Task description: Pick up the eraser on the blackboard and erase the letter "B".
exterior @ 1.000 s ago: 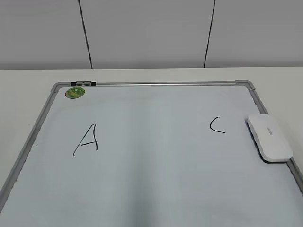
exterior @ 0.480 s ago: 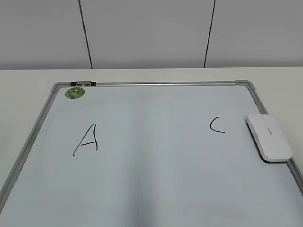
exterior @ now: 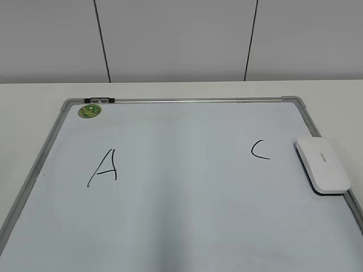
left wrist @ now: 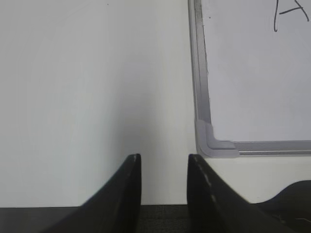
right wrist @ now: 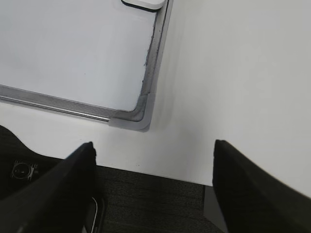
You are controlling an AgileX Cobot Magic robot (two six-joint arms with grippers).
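We see the eraser (exterior: 322,165), a flat white rounded block with a dark underside, lying at the blackboard's (exterior: 187,226) right edge, partly over the grey metal frame, just beside the black "C" (exterior: 260,149). A black "A" (exterior: 104,168) sits well apart on the left, a round green magnet (exterior: 89,111) near the top-left corner. The pale tabletop (left wrist: 92,92) surrounds the board. Our left gripper (left wrist: 164,189) hovers with a narrow gap between its jaws; our right gripper (right wrist: 153,189) gapes wide, both empty.
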